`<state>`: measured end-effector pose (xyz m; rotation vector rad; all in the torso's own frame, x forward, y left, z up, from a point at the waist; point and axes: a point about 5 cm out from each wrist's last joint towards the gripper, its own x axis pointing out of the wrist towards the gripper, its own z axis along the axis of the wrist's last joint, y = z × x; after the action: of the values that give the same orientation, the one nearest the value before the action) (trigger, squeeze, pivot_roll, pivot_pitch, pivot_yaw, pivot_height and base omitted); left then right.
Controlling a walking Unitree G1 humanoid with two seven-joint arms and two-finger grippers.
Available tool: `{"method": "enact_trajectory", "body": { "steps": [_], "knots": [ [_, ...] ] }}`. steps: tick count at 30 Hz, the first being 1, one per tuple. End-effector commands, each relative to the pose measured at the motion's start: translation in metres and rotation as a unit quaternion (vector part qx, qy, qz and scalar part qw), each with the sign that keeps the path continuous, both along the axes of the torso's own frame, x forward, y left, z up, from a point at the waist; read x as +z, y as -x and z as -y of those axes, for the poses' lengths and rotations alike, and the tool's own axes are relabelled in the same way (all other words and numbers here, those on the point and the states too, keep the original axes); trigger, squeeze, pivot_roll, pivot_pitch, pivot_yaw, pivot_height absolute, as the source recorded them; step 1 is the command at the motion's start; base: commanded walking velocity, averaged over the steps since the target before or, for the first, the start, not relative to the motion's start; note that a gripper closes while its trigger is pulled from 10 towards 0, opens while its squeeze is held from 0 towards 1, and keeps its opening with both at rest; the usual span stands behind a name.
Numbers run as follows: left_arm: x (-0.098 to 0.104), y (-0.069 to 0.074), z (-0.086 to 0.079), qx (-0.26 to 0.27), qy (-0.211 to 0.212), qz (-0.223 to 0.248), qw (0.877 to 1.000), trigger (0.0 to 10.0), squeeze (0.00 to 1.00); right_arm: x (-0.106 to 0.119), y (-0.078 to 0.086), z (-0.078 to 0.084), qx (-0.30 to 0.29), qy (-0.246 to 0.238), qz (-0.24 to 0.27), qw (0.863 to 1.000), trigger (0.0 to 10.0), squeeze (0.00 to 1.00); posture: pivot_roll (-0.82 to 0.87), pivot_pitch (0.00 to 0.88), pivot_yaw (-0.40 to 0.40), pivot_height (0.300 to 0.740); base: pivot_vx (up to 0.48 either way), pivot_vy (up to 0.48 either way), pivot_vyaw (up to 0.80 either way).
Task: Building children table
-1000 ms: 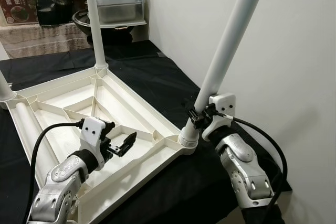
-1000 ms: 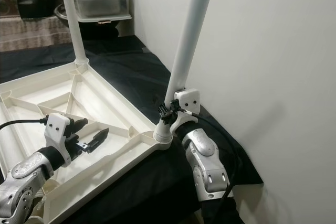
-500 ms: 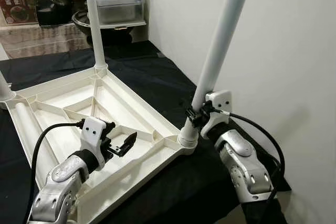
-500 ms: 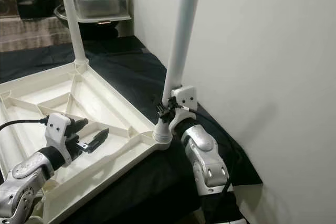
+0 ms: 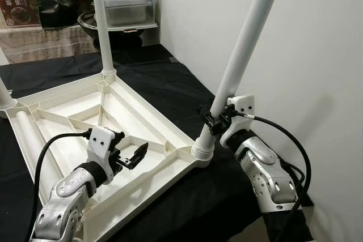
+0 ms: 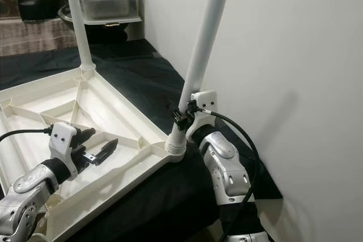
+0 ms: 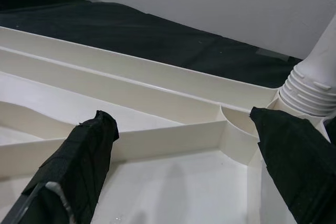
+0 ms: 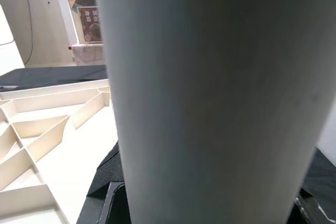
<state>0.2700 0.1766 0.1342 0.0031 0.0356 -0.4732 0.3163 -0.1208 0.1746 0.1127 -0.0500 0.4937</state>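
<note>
Two silver arms work on an upturned white tabletop (image 5: 68,118) lying on a black cloth (image 5: 164,80) beside a white wall (image 5: 317,55). In the left eye view, the right claw (image 5: 214,122) is clenched around the lower part of a white leg (image 5: 244,49) that rises tilted toward the wall from the near corner socket (image 5: 203,150). The left claw (image 5: 135,154) hovers over the ribbed underside near that corner, its black fingers (image 5: 139,151) parted and holding nothing. A second leg (image 5: 101,21) stands upright in the far corner, a third leg (image 5: 4,97) shows at the left edge, and a loose leg (image 5: 34,140) lies along the inside of the tabletop's left side. Behind, a clear box (image 5: 127,7) sits among stacked household goods.

The right eye view gives the same scene: the right claw (image 6: 182,116) grips the tilted leg just above its socket, and the left claw (image 6: 103,151) hangs over the ribs.

In the left wrist view, the two spread fingers (image 7: 79,166) frame a rib junction (image 7: 231,129) of the tabletop, with the threaded base of the leg (image 7: 310,87) at the corner.

In the right wrist view, the gripped leg (image 8: 210,98) stands close to the lens, with the ribbed tabletop (image 8: 47,129) and a printed box (image 8: 90,27) beyond it.
</note>
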Motion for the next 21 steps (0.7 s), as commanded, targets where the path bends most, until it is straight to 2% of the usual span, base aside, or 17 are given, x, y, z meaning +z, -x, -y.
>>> {"method": "enact_trajectory", "body": {
  "steps": [1,9,10,12,13,14,15,21],
  "knots": [
    [-0.0078,0.0011,0.0012,0.001,-0.001,-0.013,1.000,10.0,0.00,-0.0339,0.0067,-0.0141,0.047,0.009,-0.094,0.994,0.0,0.00,-0.01,0.000,-0.100,0.740,0.000,0.000,0.00],
    [-0.0075,0.0008,0.0005,0.000,-0.002,-0.013,1.000,10.0,0.00,-0.0336,0.0052,-0.0144,0.049,0.009,-0.097,0.994,0.0,0.00,-0.01,0.000,-0.098,0.740,0.000,0.000,0.00],
    [-0.0075,0.0009,0.0004,0.000,-0.002,-0.013,1.000,10.0,0.00,-0.0330,0.0052,-0.0141,0.050,0.006,-0.097,0.994,1.1,0.00,-0.01,0.000,-0.097,0.740,0.000,0.000,0.00],
    [-0.0074,0.0009,0.0002,0.000,-0.002,-0.013,1.000,10.0,0.00,-0.0325,0.0053,-0.0141,0.050,0.003,-0.098,0.994,1.1,0.00,-0.01,0.000,-0.096,0.740,0.000,0.000,0.00],
    [-0.0074,0.0009,0.0002,0.000,-0.002,-0.013,1.000,10.0,0.00,-0.0320,0.0057,-0.0142,0.052,0.000,-0.098,0.994,7.0,0.00,-0.01,0.000,-0.095,0.740,0.000,0.000,0.00],
    [-0.0074,0.0009,0.0002,0.000,-0.002,-0.013,1.000,10.0,0.00,-0.0320,0.0057,-0.0142,0.052,0.000,-0.098,0.994,7.0,0.00,-0.01,0.000,-0.095,0.740,0.000,0.000,0.00],
    [-0.0075,0.0009,0.0002,-0.001,-0.002,-0.014,1.000,10.0,0.00,-0.0318,0.0062,-0.0142,0.052,-0.002,-0.099,0.994,10.0,0.00,-0.01,0.000,-0.094,0.740,0.000,0.000,0.00],
    [-0.0077,0.0005,0.0001,-0.002,-0.003,-0.014,1.000,10.0,0.00,-0.0298,0.0060,-0.0122,0.043,-0.010,-0.097,0.994,10.0,0.00,-0.01,0.000,-0.089,0.740,0.000,0.000,0.00]
  ]
}}
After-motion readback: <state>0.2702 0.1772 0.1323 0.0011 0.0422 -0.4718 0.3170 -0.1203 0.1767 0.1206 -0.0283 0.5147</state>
